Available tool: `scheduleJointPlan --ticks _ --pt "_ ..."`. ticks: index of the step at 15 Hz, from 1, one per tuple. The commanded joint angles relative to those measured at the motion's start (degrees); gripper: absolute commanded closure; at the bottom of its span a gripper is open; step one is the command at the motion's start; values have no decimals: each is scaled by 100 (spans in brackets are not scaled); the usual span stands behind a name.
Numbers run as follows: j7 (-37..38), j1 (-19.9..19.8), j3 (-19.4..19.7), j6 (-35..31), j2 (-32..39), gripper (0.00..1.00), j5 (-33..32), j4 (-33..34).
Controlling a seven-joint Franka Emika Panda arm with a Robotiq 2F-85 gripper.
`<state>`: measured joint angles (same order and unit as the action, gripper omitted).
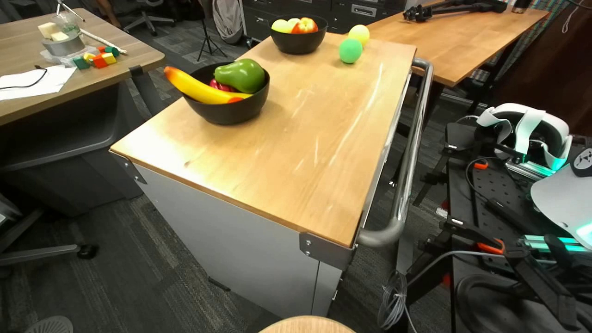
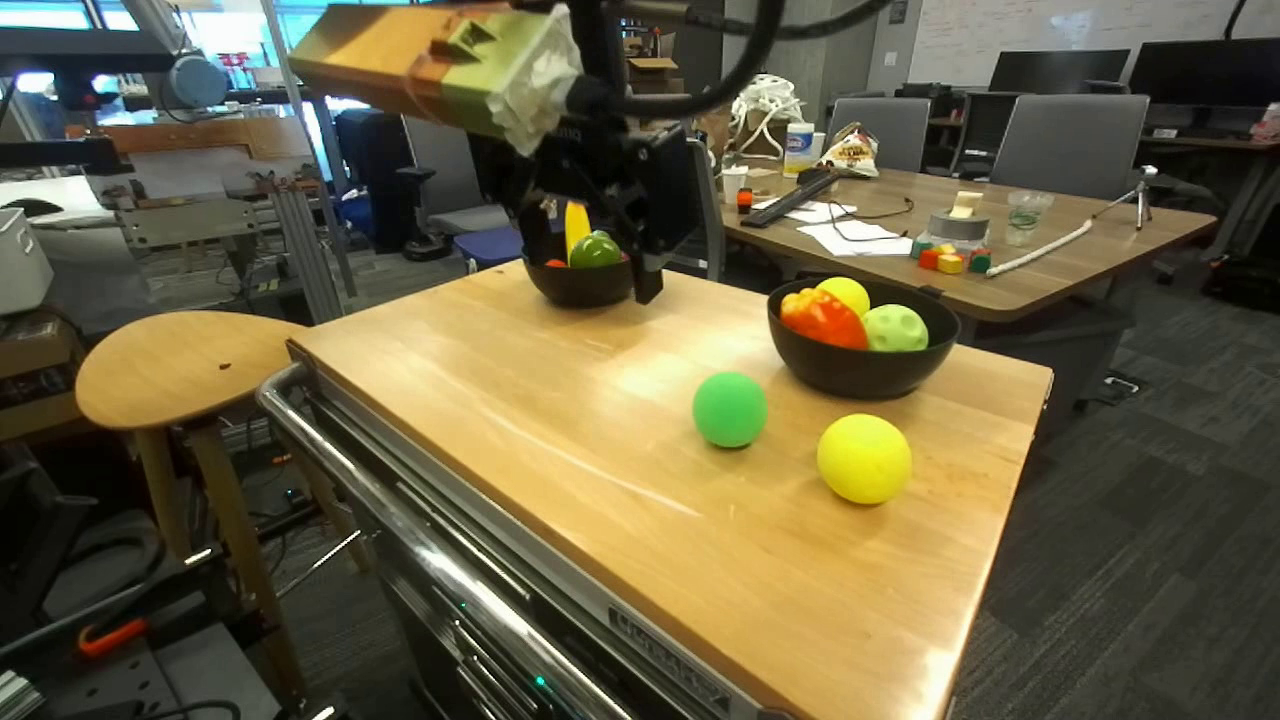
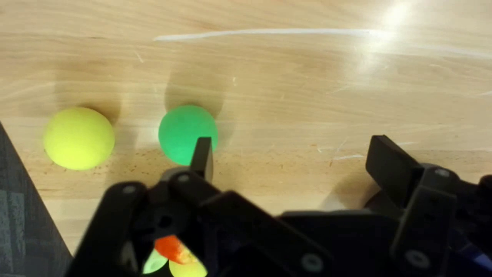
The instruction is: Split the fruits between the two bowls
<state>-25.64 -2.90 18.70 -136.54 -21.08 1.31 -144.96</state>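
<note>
Gripper [image 3: 291, 139], black, gaping wide, empty, hangs clear of wooden worktop [image 3: 284, 88]; edgeward of it, smooth green ball [image 3: 183, 130], then yellow ball [image 3: 78, 138].

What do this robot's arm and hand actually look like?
The gripper is black and angular, with linked bars, grey round screw heads and two blocky black fingers. In an exterior view, a thick black cable curves near the arm's dark end; beside that sits a boxy orange and yellow-green part with crumpled white material at one end.
</note>
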Motion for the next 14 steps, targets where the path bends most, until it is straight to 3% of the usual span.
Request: scheduleJointPlan --ticks 1,6,14 --pt "-62 -132 -113 18 90 0 45 -2" --pt "69 -186 -148 -35 458 0 34 148" --pt "8 -309 -84 -690 1499 0 529 784"
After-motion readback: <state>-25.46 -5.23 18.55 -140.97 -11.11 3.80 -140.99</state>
